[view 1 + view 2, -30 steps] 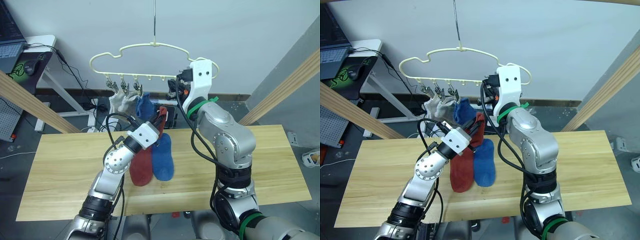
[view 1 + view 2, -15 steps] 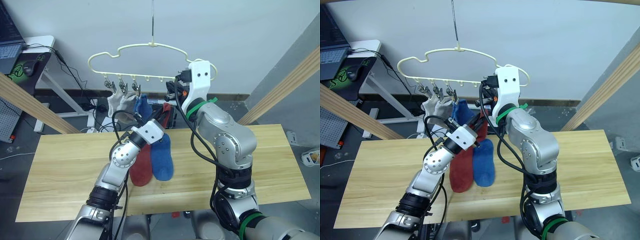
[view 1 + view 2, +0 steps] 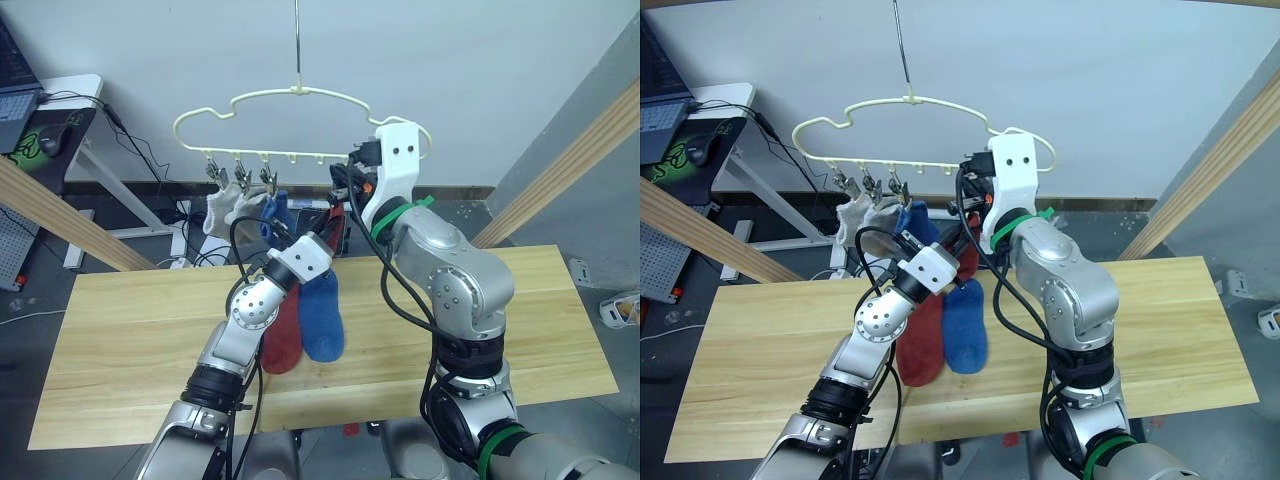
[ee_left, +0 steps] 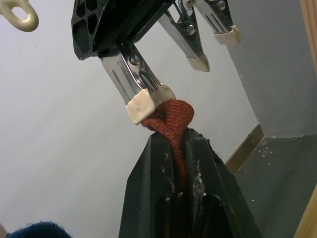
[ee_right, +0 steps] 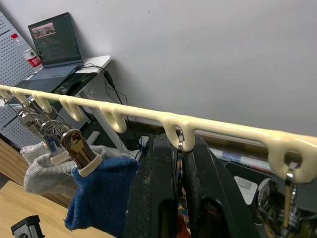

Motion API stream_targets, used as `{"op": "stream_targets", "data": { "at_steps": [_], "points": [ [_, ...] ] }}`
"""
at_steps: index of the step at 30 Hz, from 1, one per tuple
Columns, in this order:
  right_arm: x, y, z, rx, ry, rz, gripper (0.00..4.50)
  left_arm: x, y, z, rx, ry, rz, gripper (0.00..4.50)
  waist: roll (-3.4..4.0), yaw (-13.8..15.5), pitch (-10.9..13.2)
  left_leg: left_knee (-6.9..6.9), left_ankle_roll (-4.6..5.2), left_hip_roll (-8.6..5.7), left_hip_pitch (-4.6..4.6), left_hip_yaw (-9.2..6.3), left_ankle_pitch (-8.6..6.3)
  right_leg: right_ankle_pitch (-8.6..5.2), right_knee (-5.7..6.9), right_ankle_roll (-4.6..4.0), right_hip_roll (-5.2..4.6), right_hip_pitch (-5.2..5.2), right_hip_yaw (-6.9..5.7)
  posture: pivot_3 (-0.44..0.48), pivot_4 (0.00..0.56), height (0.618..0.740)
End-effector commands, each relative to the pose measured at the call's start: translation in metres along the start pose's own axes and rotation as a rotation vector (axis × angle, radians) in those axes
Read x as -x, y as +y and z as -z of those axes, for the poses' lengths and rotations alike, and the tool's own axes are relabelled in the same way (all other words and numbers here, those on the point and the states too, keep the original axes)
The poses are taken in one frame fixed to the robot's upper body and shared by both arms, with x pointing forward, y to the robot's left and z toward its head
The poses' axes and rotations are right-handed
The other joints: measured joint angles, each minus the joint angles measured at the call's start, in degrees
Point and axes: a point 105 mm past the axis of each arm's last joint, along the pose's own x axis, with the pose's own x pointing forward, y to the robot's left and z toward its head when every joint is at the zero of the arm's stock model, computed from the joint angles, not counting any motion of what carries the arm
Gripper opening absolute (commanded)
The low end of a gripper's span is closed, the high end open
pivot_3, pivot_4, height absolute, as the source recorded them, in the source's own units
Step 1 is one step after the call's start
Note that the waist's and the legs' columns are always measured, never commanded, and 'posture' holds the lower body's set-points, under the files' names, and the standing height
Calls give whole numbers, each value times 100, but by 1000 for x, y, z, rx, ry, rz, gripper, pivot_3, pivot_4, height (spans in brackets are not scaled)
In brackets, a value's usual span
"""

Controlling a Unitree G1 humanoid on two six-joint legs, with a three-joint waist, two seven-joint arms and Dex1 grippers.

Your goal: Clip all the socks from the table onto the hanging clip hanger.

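Observation:
The pale-yellow clip hanger [image 3: 300,95] hangs over the table [image 3: 130,330]. Two grey socks [image 3: 222,208] and a blue sock [image 3: 278,210] hang from its left clips. My right gripper [image 5: 179,144] is shut on a metal clip [image 4: 133,82] under the bar. My left gripper [image 4: 173,141] is shut on a rust-red sock [image 4: 171,116], whose bunched tip touches that clip's pad. A second rust-red sock [image 3: 283,340] and a blue sock [image 3: 322,318] lie side by side on the table below.
Slanted wooden beams cross at the left [image 3: 60,215] and right [image 3: 560,170]. A desk with a laptop and cables [image 3: 40,110] stands behind the table at the far left. A thin metal rod [image 3: 297,40] carries the hanger.
My left gripper has moved with the rust-red sock, closer to the clip that my right gripper holds. The right arm has stayed put.

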Motion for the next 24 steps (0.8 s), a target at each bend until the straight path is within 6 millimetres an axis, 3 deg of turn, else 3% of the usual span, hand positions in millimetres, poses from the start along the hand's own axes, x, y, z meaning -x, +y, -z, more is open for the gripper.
{"op": "stream_targets", "data": {
  "at_steps": [1,16,24],
  "points": [
    [5,12,-12,-5,-58,-37,0,-6,2,-12,0,-55,-17,8,0,1,0,1,0,0,0,0,0,0,1,0,0,0,0,-202,311,735],
    [4,9,-7,22,-43,-25,0,-6,7,-13,2,-73,-45,8,-1,0,0,79,4,-4,0,-2,-2,-1,72,1,16,0,-1,-194,314,735],
    [6,7,-7,38,-49,-22,2547,-6,7,-8,9,-67,-57,0,-2,2,-1,87,13,-5,0,-2,5,5,77,10,31,2,0,-193,314,735]
  ]
}}
